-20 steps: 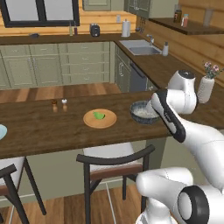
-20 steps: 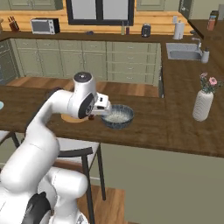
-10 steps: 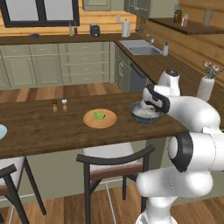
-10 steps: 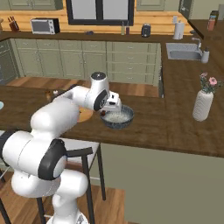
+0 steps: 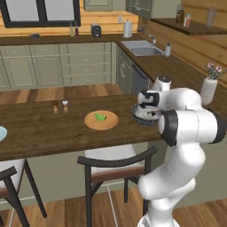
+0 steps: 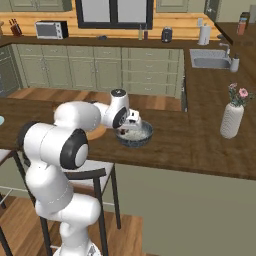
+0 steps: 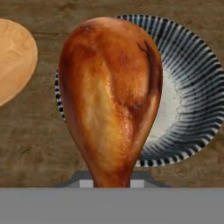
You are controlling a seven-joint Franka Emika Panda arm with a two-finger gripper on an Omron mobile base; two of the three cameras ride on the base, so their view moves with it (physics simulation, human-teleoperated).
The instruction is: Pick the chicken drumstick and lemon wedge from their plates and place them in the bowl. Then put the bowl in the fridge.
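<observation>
My gripper [image 7: 111,181] is shut on the thin bone end of the chicken drumstick [image 7: 111,96], glossy reddish-brown. It hangs over the left half of the striped dark bowl [image 7: 192,87] with its pale inside. In the base views the gripper [image 5: 146,106] [image 6: 131,122] hovers just above the bowl [image 5: 146,116] [image 6: 134,135] on the wooden counter. The lemon wedge [image 5: 100,117] lies on the tan wooden plate [image 5: 101,120] [image 7: 13,57] left of the bowl. The pale blue plate [image 5: 1,133] sits at the counter's far left. The fridge is out of view.
A white vase with flowers [image 5: 208,88] [image 6: 231,117] stands on the counter right of the bowl. Two small shakers [image 5: 60,105] are behind the tan plate. Dark chairs [image 5: 117,164] stand under the counter's near edge. A sink [image 5: 144,50] lies in the back counter.
The arm has folded round, carrying the hand and drumstick from beside the bowl to over it. Bowl, plates and lemon wedge have stayed put.
</observation>
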